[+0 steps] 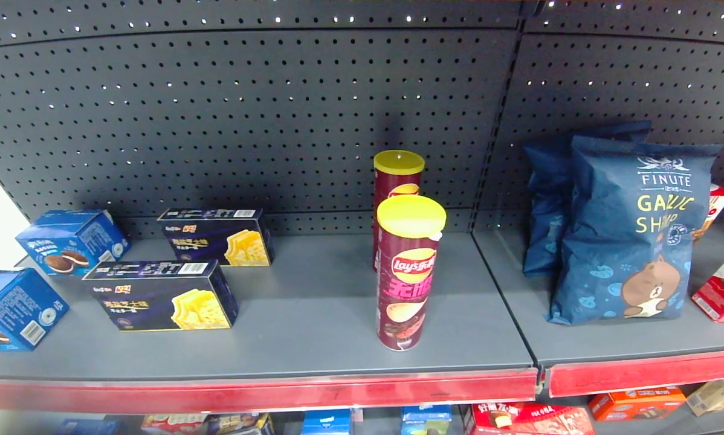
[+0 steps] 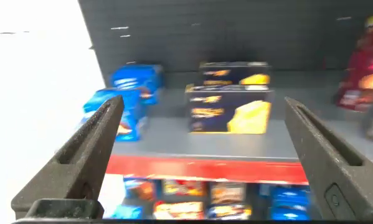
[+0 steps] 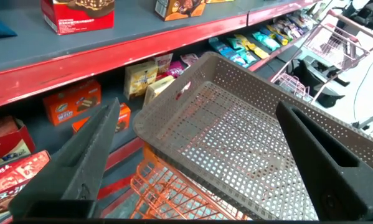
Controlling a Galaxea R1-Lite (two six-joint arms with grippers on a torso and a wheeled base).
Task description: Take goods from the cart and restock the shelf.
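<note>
Left claw [image 2: 203, 104] and right claw [image 3: 198, 109] both gape empty; the 2 cans [image 1: 407, 284] mid-frame look light, stiff, slick, best gripped mid-body.

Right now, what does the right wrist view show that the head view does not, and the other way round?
Right wrist view adds: the open right gripper, and beyond it an empty grey perforated basket atop an orange wire cart. Head view adds: two yellow-lidded chip cans standing one behind the other, dark blue boxes to their left, blue snack bags to their right. Shared: the shelf's red front edge and orange boxes on the lower shelf.
</note>
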